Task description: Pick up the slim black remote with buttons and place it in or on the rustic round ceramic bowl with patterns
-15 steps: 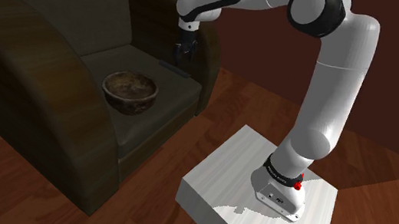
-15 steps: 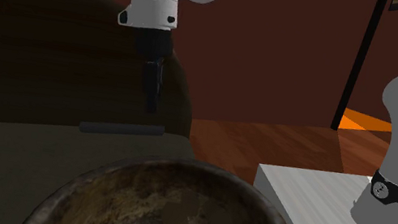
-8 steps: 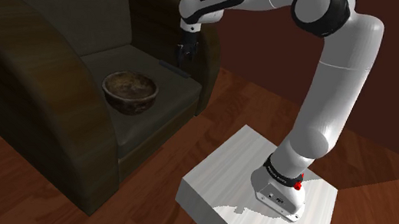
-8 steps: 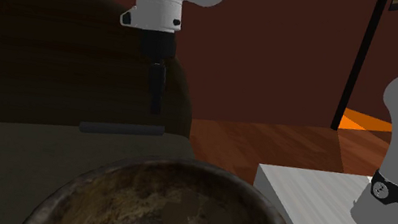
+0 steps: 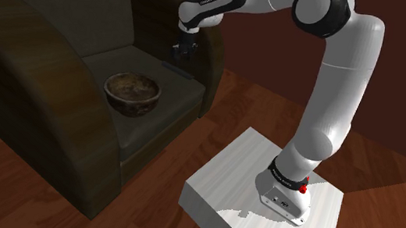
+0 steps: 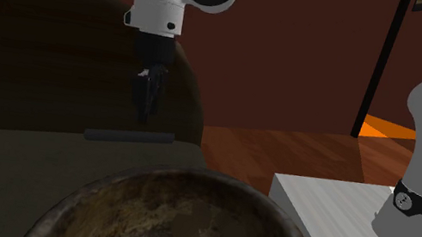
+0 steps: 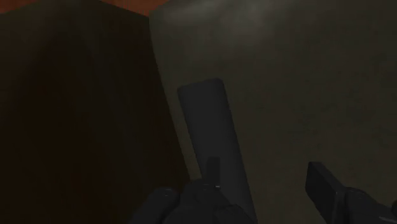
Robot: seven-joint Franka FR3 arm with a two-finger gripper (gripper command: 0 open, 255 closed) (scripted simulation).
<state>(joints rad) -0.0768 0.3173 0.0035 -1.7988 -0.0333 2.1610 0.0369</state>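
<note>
My fingers (image 7: 323,186) stand apart, holding nothing. My gripper (image 6: 146,101) has shifted toward the second exterior view's left and now hangs above the remote (image 6: 128,136), which lies flat on the armchair (image 5: 41,75) seat, apart from the bowl (image 5: 132,93).

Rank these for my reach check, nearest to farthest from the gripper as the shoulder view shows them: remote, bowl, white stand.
1. The remote: at the back of the armchair seat, just below the open gripper.
2. The bowl: mid-seat, toward that view's lower left.
3. The white stand: on the floor, at lower right.
</note>
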